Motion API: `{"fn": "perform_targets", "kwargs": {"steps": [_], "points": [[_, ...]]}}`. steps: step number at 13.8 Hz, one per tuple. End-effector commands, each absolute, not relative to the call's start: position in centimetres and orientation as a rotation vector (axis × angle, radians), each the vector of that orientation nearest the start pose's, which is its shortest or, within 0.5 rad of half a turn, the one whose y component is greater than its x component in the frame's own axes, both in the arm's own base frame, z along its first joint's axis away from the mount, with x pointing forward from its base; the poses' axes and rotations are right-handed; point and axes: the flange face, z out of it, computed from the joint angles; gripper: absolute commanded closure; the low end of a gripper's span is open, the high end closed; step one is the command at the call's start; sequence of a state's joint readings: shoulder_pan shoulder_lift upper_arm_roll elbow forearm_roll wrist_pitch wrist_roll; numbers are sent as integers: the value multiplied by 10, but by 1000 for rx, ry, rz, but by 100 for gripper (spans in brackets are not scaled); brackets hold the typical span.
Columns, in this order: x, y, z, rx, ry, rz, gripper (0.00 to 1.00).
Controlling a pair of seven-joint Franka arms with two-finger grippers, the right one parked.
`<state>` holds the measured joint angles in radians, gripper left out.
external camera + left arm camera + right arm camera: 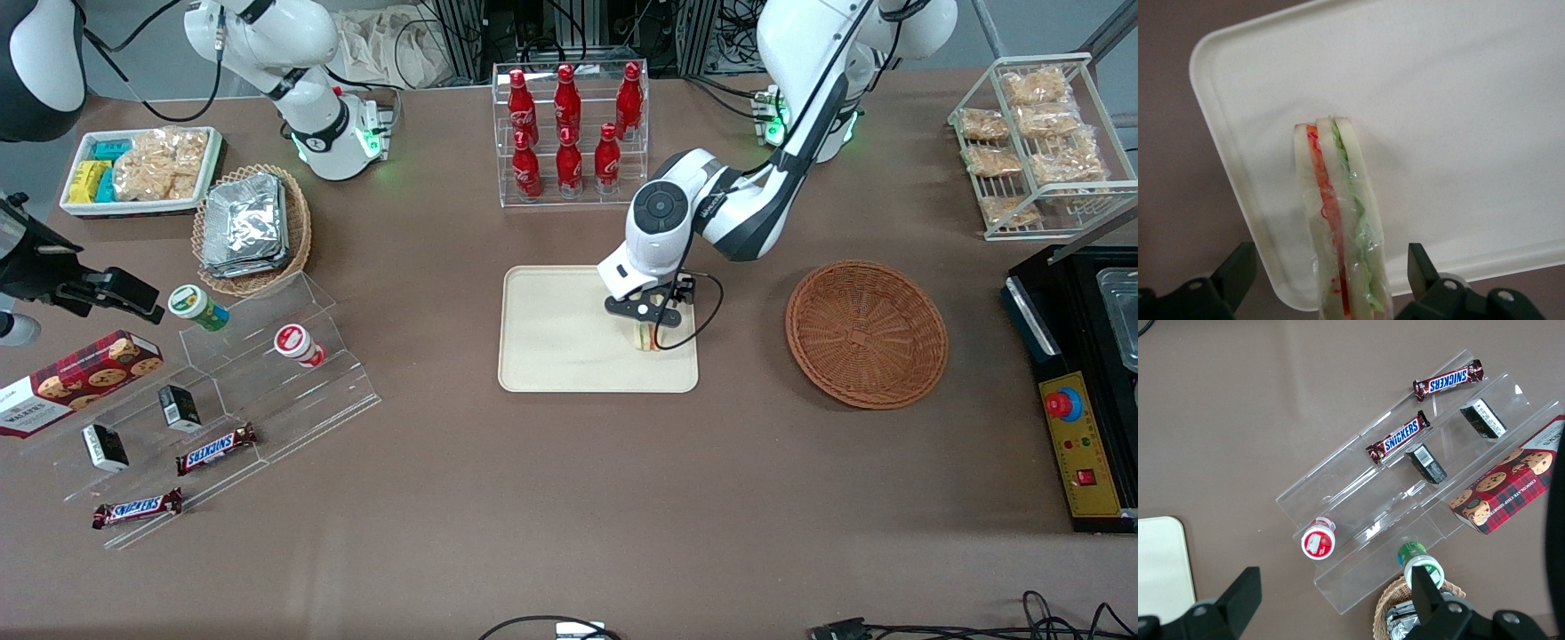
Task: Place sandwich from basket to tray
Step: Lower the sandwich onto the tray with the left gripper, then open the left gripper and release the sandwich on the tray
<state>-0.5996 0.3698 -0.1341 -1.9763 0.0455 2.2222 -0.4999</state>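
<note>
One desk (569,498): brown surface carrying every item listed below.
Tray (551,342): cream rectangle with rounded corners and a low rim, flat on the desk, nearer the front camera than the bottle rack.
Basket (867,333): round reddish-brown wicker, beside the tray toward the working arm's end of the desk; nothing visible inside.
Bottle rack (569,133): clear stand with red bottles, farther from the front camera than the tray.
Pincer (649,333): positioned over the tray corner nearest the basket; fingers (1421,267) spread apart on either side of the sandwich, with a visible gap on each side; released.
Sandwich (1338,220): wrapped white wedge with red, orange and green layers, standing on edge on the tray, between the fingers, near the tray rim.
</note>
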Motion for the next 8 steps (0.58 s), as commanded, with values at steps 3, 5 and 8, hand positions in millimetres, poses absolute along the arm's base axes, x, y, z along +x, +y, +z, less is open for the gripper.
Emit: {"fn": "perform_targets", "kwargs": {"steps": [3,5,8], "points": [[498,-375,337,-3078,186,120,0],[518,-353,364,-3103,79,51,0],[544,-295,404,-3111,-72,7,0]]}}
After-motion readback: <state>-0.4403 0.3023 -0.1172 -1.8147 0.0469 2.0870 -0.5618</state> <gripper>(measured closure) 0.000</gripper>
